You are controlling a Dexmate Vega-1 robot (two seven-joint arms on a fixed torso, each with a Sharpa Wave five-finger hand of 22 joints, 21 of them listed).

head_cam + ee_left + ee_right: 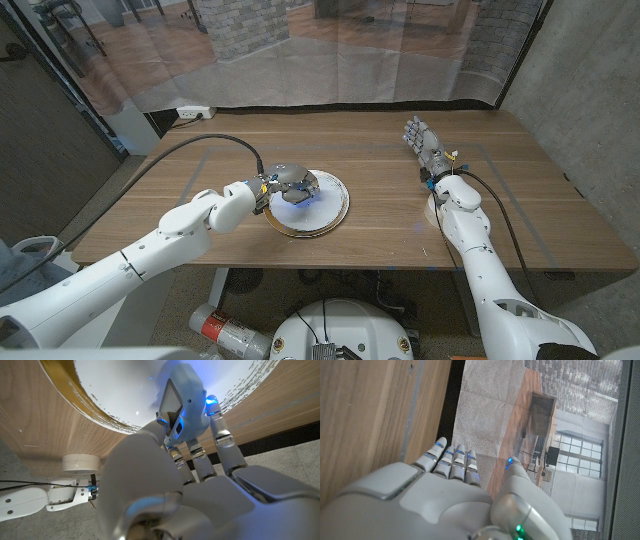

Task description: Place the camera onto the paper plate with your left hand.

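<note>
Head view puts the camera [297, 184] over the paper plate [335, 208], held by the left hand [278, 187] above the plate's far-left part. Whether the camera's underside already touches the plate or hangs just above it cannot be told from that angle. The left wrist view gives the closer look: a small, pale, rounded camera [182, 407] with a flat screen face is clasped between the fingers [220, 437] and the thumb, and the white plate with its gold rim [80, 395] lies directly beyond it. So the left hand [165, 495] is closed around the camera, not spread.

By this reading the carry is done and the placing step is in hand. The next move seems to call for lowering the camera until it rests on the plate's white floor, then letting the fingers part and drawing the hand back without dragging it. Since the camera sits nearer the middle than the rim, no shift inward before release seems needed.

Farther out, the right hand [426, 146] stands well apart on the table's [380, 150] far right side, fingers extended and apart, holding nothing; the right wrist view shows that hand [445, 490] the same way, beside the wooden tabletop. A black cable [190, 150] runs across the left part of the table.
</note>
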